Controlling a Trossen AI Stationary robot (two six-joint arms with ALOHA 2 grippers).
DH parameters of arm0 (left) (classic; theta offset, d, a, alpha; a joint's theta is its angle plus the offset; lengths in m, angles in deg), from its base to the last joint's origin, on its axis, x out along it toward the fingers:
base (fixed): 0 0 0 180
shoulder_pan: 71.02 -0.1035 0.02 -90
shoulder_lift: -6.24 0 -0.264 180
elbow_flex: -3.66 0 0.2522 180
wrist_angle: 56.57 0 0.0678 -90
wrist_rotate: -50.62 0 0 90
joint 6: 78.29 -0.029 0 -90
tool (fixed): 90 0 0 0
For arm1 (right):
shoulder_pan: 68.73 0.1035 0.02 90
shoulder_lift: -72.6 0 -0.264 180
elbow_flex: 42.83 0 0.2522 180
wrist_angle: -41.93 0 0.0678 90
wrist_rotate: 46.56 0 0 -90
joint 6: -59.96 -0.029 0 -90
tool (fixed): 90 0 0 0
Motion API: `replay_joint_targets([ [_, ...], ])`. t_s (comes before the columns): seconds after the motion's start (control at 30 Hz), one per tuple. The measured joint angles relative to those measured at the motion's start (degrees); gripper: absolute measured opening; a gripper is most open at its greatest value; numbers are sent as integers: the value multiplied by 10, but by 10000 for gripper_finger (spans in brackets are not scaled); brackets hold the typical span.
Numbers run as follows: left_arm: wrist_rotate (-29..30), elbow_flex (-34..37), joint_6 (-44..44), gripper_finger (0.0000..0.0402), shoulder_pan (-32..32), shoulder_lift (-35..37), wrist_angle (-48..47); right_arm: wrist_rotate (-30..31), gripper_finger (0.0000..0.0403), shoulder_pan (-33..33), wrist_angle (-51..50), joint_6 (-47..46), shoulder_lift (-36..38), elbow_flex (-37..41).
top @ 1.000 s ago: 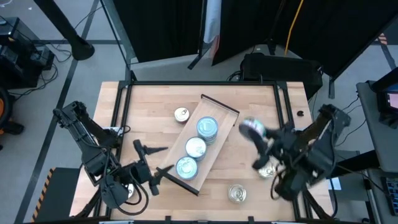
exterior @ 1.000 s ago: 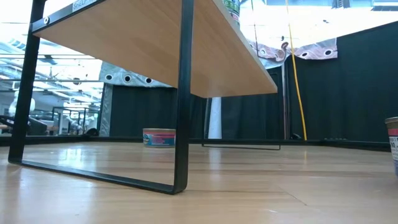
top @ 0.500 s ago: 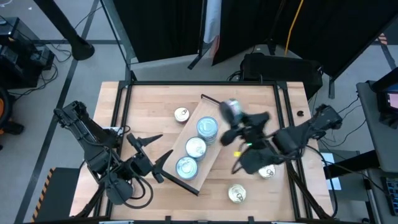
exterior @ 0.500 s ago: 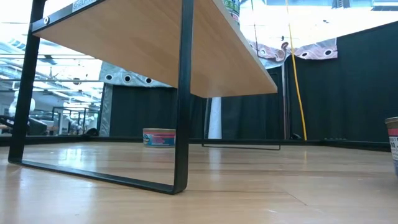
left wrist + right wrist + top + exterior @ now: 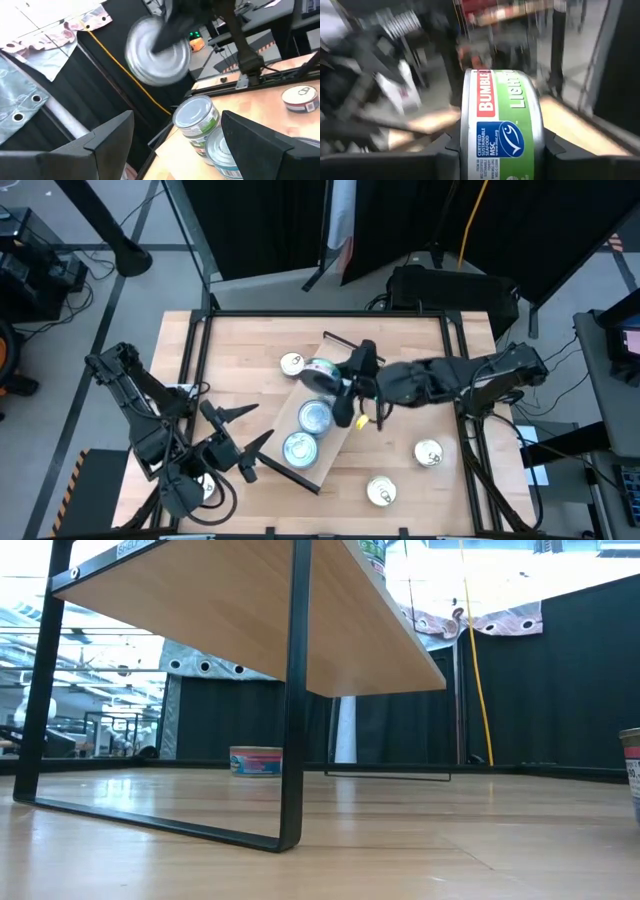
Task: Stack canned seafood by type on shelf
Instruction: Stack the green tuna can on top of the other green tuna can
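Green-labelled tin [image 5: 500, 125] pinched on edge in the right gripper [image 5: 335, 385] jaws, held above the far end of the shelf [image 5: 352, 425], over the far stack of blue-topped tins [image 5: 315, 416]. More blue-topped tins mid-shelf and at the shelf's near end; four pull-tab tins [image 5: 292, 363] loose on the bench [image 5: 400, 340] around the shelf. Left gripper [image 5: 240, 435] off the shelf's near-left end, jaws spread, holding nothing

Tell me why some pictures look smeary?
Left wrist view: the tin carried by the right gripper is a streaky blur, while the stacked tins look sharp. Right wrist view: the held tin's label is readable, the room behind smeared. Low view: bright windows glare under the shelf.
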Motion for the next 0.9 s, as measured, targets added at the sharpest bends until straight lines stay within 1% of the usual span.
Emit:
replay_joint_targets([
  [0.07,0,0,0,301,7,0,0,-18,116,-9,-64,-29,7,0],
  [0.13,0,0,0,301,10,0,2,-26,117,-16,-94,-47,7,0],
  [0.27,0,0,1,301,10,0,5,-45,130,-38,-89,-55,3,0],
  [0.37,0,0,1,301,9,0,5,-91,131,-62,-107,-39,-2,0],
  [0.43,0,0,2,301,10,0,5,-107,125,-83,-135,-33,1,1],
  [0.57,0,0,2,301,12,0,5,-162,116,-131,-135,-5,44,1],
  [0.63,0,0,3,301,13,0,5,-177,119,-147,-129,-2,67,-2],
  [0.77,0,0,16,301,13,0,3,-196,135,-140,-131,-2,86,5],
  [0.83,0,0,16,301,13,0,3,-199,136,-128,-124,-7,86,25],
  [0.9,0,0,16,301,10,0,4,-207,131,-116,-89,-24,86,56],
])
